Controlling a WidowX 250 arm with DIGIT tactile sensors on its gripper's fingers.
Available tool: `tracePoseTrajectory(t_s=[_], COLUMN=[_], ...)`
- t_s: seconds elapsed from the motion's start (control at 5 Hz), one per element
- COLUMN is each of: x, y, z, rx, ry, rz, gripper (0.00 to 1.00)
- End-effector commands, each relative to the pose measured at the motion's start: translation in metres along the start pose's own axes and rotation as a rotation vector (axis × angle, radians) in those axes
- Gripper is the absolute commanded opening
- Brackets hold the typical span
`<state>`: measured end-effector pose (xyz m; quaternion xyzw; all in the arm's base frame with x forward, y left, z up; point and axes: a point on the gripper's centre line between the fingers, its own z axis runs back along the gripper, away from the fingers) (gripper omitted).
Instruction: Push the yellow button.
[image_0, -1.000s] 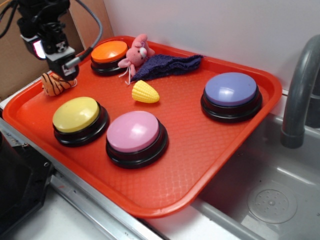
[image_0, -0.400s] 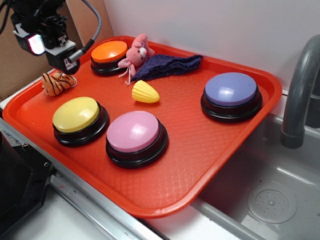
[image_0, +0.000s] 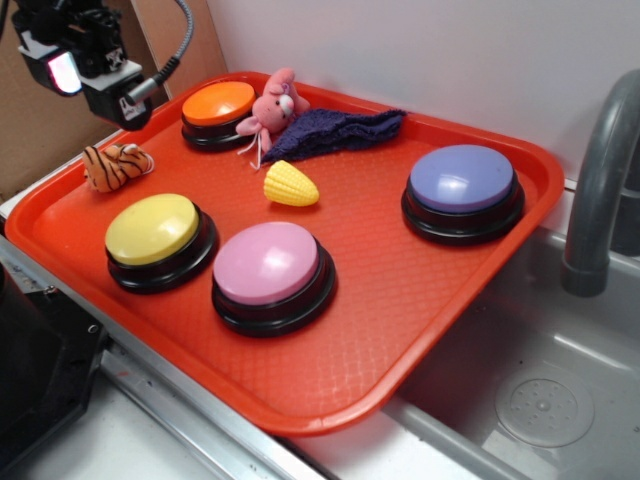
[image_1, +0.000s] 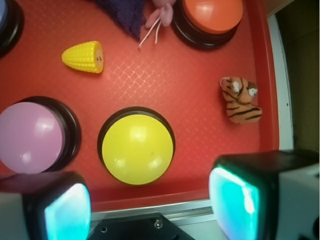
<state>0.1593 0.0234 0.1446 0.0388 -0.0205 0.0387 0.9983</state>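
A: Item one, far left?
B: Claw (image_0: 105, 85), raised above the tray's (image_0: 430, 290) back-left corner. In the wrist view its two pads (image_1: 67, 212) stand wide apart, nothing between them: released.

A: Below it?
B: Tiger toy (image_0: 115, 166), lying on the tray near the left rim, apart from the claw.

A: Next?
B: Yellow button (image_0: 158, 240), pale domed top on a black base, front-left on the tray, untouched. In the wrist view it sits between the two pads but farther into the picture, well clear of both.

A: Beside it?
B: Pink button (image_0: 270, 275), just right of the yellow one, same size, the bases near but not touching.

A: Back row?
B: Orange button (image_0: 217, 113) at the rear rim. Pink plush (image_0: 272, 108) leaning against its right side. Purple cloth (image_0: 340, 130) crumpled next to the plush.

A: Centre?
B: Corn toy (image_0: 290, 185), on its side, between the cloth and the pink button.

A: Right side?
B: Purple button (image_0: 462, 190), alone near the right rim. Beyond the tray, a grey faucet (image_0: 600, 180) and a sink (image_0: 540, 390) with its drain.
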Motion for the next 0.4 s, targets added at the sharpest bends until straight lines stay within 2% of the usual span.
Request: tracePoseTrajectory(t_s=[0.0,0.2], x=[0.0119,0.0076], y=[0.0036,0.0031], z=[0.0213,0.0270], rx=[-0.005,-0.013], ry=[-0.049,-0.056], rz=[0.016,0.009], gripper=[1.00,1.00])
